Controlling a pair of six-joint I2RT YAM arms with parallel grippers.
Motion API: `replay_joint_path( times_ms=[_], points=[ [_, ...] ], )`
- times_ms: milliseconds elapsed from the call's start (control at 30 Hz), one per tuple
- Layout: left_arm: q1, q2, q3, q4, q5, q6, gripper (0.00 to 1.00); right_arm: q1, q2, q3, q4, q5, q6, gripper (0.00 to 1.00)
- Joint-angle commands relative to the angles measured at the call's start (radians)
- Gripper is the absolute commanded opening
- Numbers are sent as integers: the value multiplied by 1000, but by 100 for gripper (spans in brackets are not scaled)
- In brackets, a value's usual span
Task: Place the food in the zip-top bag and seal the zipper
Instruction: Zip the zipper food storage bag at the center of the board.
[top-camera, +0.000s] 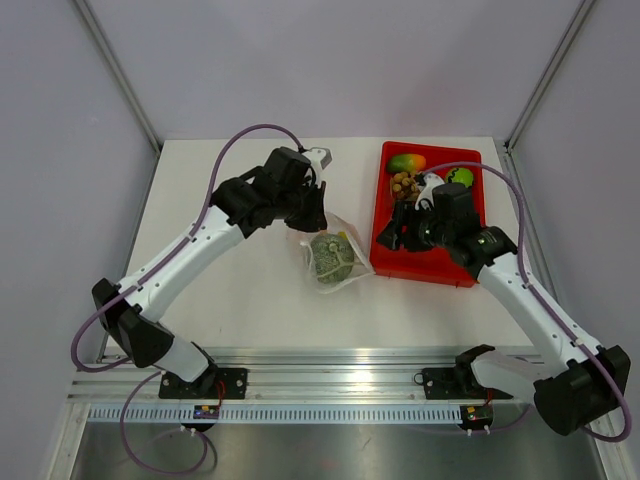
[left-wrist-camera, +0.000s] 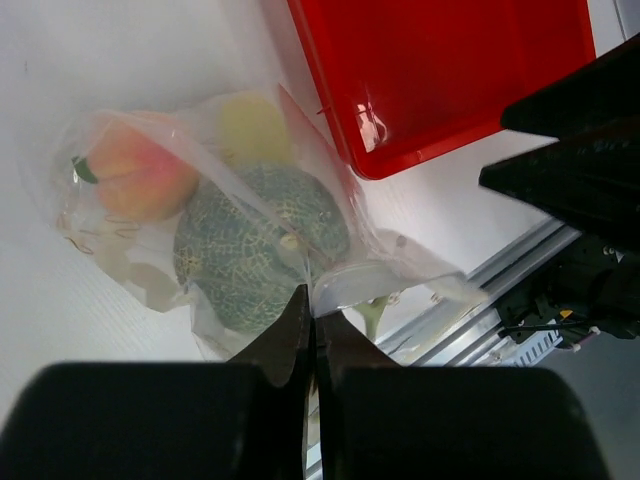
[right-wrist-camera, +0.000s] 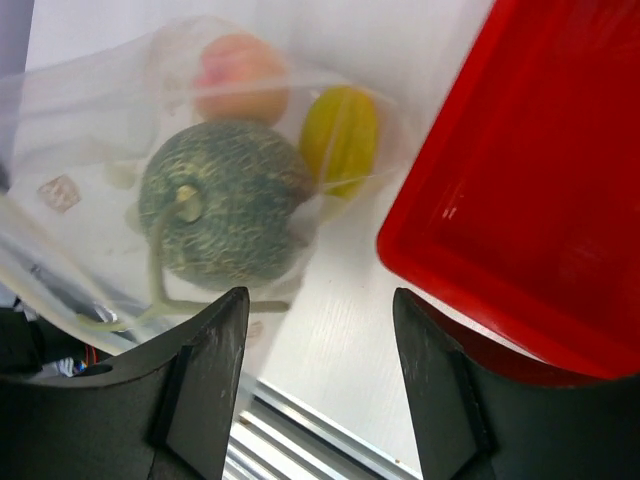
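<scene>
The clear zip-top bag (top-camera: 335, 255) lies on the table just left of the red tray (top-camera: 460, 270). It holds the netted melon (top-camera: 329, 255), the orange-peach fruit (left-wrist-camera: 140, 172) and the yellow piece (left-wrist-camera: 254, 124). My left gripper (left-wrist-camera: 312, 312) is shut on the bag's mouth edge and also shows in the top view (top-camera: 315, 215). My right gripper (right-wrist-camera: 320, 300) is open and empty, and hovers at the tray's left rim (top-camera: 392, 235). The mango (top-camera: 407, 162), longan cluster (top-camera: 404, 185) and green striped fruit sit at the tray's far end.
The right wrist view shows the melon (right-wrist-camera: 220, 205), the yellow piece (right-wrist-camera: 342, 135) and the tray's corner (right-wrist-camera: 530, 200). An aluminium rail (top-camera: 340, 385) runs along the table's near edge. The right arm (left-wrist-camera: 580, 160) is close beside the bag.
</scene>
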Motion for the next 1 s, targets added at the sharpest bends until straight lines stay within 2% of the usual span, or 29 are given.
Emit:
replay_joint_path(
  times_ms=[0,100,200,333,667,967],
  points=[
    [18,12,45,73,65,-20,0,108,-40,38,60,46,-86,67],
    [21,16,39,76,72,-23,0,181,-132,-40,185,96,-150,68],
    [29,19,31,74,75,-29,0,193,-236,-143,299,95,-199,67],
    [38,18,14,83,85,-57,0,202,-295,-186,330,43,-239,67],
    [42,41,11,99,83,-104,0,303,-192,-111,267,56,-287,74],
    [44,48,20,99,83,-110,0,403,-55,-54,272,225,-250,72]
  ],
)
